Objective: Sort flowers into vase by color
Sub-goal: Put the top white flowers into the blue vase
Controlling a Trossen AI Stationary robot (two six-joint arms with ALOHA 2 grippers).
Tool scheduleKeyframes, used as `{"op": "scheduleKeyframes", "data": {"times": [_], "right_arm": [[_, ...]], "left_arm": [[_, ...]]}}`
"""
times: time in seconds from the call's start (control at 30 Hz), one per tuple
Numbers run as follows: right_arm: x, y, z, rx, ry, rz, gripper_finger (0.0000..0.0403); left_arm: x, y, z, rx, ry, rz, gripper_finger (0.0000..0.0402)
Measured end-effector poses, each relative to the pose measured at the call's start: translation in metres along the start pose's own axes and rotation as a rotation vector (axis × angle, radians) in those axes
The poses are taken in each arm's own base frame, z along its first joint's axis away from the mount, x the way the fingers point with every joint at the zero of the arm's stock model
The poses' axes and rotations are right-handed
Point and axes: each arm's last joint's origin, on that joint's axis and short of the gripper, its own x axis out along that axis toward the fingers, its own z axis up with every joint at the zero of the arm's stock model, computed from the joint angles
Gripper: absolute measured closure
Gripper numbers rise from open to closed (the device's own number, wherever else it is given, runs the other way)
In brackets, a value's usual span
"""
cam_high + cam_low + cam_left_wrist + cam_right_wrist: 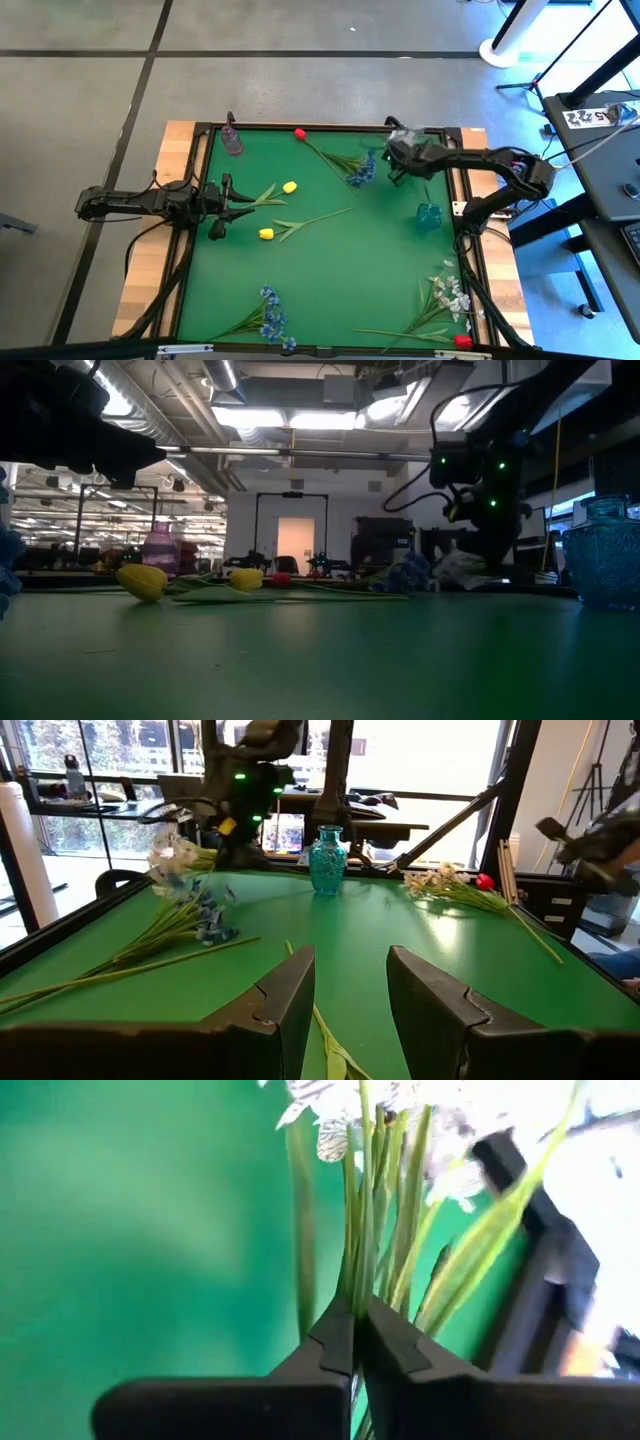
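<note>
My right gripper [393,158] is near the table's far right corner, shut on a spray of small white blossoms [380,1110]. Beside it lie a blue bunch [360,175] and a red tulip [300,133]. Two yellow tulips [290,187] [266,234] lie flat at mid-table. My left gripper [232,200] is open at the table's left, with its fingers high above a yellow tulip's stem end [322,1030] and not touching it. A teal vase [430,213] stands on the right and a purple vase [232,140] at the far left. My right gripper pinches several thin green stems [362,1285] of the white spray between its two fingers [330,1345]. The stems run on past the fingertips, roughly along the fingers. The blossoms spread beyond the tips, above the green mat.
More white sprays [450,295] and a red tulip [462,340] lie at the near right corner, and a blue bunch [270,320] lies at the near edge. A raised dark frame [330,127] rims the mat. The mat is bare at its middle near part.
</note>
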Motion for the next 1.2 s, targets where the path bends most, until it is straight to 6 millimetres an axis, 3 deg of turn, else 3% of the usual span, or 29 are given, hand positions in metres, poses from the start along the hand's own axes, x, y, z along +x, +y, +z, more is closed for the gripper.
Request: {"op": "scheduleKeyframes", "data": {"times": [0.1, 0.27, 0.43, 0.6, 0.97, 1.2], "right_arm": [[-0.002, 0.015, -0.003, -0.014, -0.036, 0.114, 0.0361], [0.006, 0.029, -0.003, -0.024, -0.017, 0.272, 0.0267], [0.008, 0.028, -0.005, -0.038, -0.007, 0.216, 0.017], [0.009, 0.026, -0.008, -0.053, 0.015, 0.165, 0.0116], [0.003, 0.02, -0.007, -0.059, 0.075, 0.106, 0.0129], [0.025, 0.013, 0.002, 0.02, 0.126, 0.208, 0.0173]], "left_arm": [[0.0, 0.0, 0.0, 0.0, 0.0, 0.0, 0.0278], [0.0, 0.0, 0.0, 0.0, 0.0, 0.0, 0.0278], [0.0, 0.0, 0.0, 0.0, 0.001, -0.003, 0.0278], [0.0, 0.0, 0.0, 0.0, 0.001, -0.004, 0.0278], [0.0, 0.0, 0.0, 0.0, 0.001, -0.004, 0.0278], [0.0, 0.0, 0.0, 0.0, 0.001, -0.003, 0.0278]]}}
